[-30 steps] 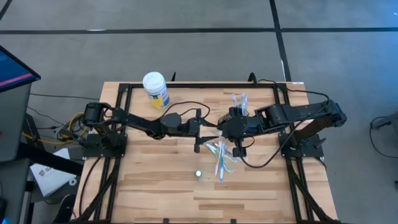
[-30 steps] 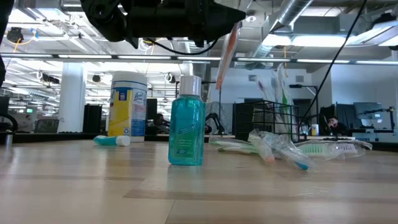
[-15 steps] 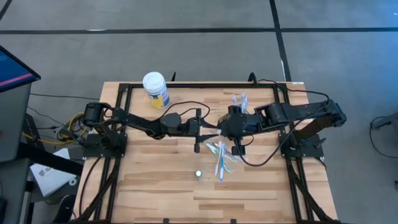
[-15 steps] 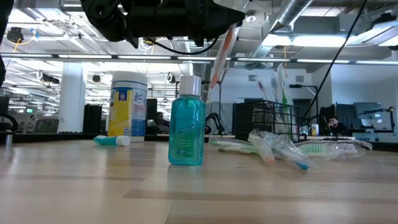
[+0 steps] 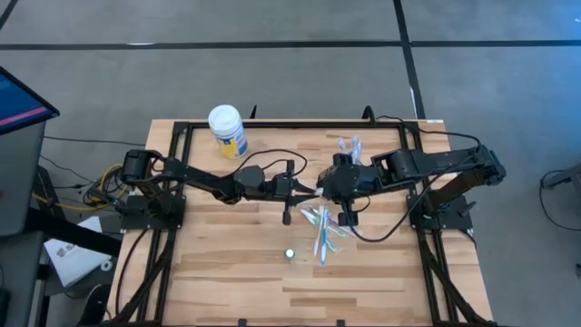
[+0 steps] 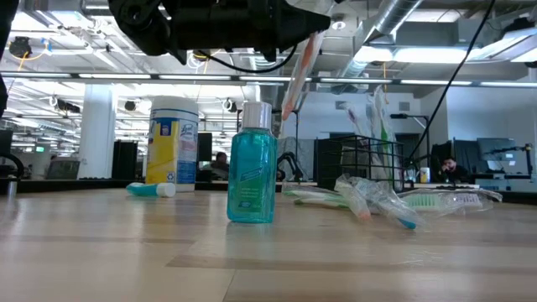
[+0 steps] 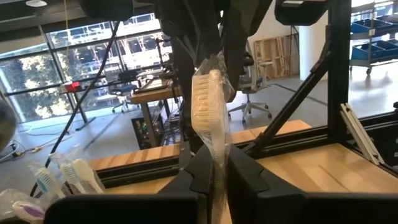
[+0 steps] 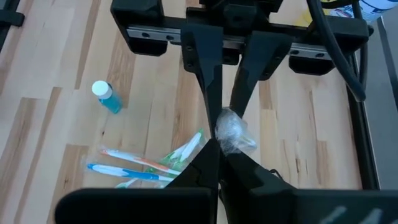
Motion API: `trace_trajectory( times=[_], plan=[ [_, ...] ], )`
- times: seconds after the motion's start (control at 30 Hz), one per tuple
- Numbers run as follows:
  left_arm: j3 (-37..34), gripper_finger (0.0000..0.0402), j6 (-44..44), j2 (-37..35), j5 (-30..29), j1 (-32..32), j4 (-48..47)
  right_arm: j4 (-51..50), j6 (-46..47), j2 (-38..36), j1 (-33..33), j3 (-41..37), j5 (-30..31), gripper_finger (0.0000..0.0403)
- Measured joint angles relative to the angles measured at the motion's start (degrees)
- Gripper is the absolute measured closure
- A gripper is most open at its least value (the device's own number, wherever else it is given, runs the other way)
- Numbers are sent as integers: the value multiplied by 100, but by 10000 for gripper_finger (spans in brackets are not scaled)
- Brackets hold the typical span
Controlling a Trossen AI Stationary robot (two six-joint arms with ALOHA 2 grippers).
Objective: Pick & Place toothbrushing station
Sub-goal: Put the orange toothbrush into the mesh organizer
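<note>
High view: the left gripper (image 5: 306,190) and the right gripper (image 5: 323,188) meet tip to tip above mid-table, just beside the black mesh holder (image 5: 349,162), which already carries upright brushes; a heap of wrapped toothbrushes (image 5: 322,229) lies near the holder toward the front edge, and the white-lidded jar (image 5: 227,130) stands well apart from it. Low view: the wrapped toothbrush (image 6: 298,71) hangs tilted in the air beside the holder (image 6: 359,159), with the loose brushes (image 6: 377,198) in front of that holder, a teal bottle (image 6: 252,174) nearest the camera and a small teal tube (image 6: 151,190) lying by the jar (image 6: 172,142). Left wrist view: the left fingers (image 7: 202,177) are closed narrowly on the wrapped brush (image 7: 208,112), bristle end up. Right wrist view: the right fingers (image 8: 205,165) pinch the crumpled end of the same wrapper (image 8: 233,135). The step in hand appears to be a transfer between the arms; the next move probably calls for one claw to let go so that the other can carry the brush over the holder and lower it in upright.
</note>
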Motion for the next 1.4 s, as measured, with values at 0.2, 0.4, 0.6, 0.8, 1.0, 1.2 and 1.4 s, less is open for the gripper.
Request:
trace_trajectory(
  times=[0.2, 0.4, 0.6, 0.8, 1.0, 1.2, 1.4],
  plan=[
    [0, 394, -19, -2, 11, 84, -30, -46, 122, 0, -4, -2, 104, 403],
    [-2, 395, -139, -1, -1, 135, -69, -302, 412, 0, -113, -2, 175, 403],
    [-6, 395, -203, -1, 48, 207, -32, -395, 495, 0, -221, -2, 209, 403],
    [-75, 395, -313, -4, 90, 304, 97, -762, 681, -10, -261, -2, 338, 403],
    [-260, 395, -449, -46, 367, 418, 558, -989, 963, -228, -239, -47, 359, 401],
    [-258, 395, -483, -46, 502, 426, 889, -936, 1188, -363, -243, -111, 364, 353],
    [-256, 395, -494, -46, 762, 601, 1211, -1080, 1270, -343, -235, -114, 365, 306]
  ],
)
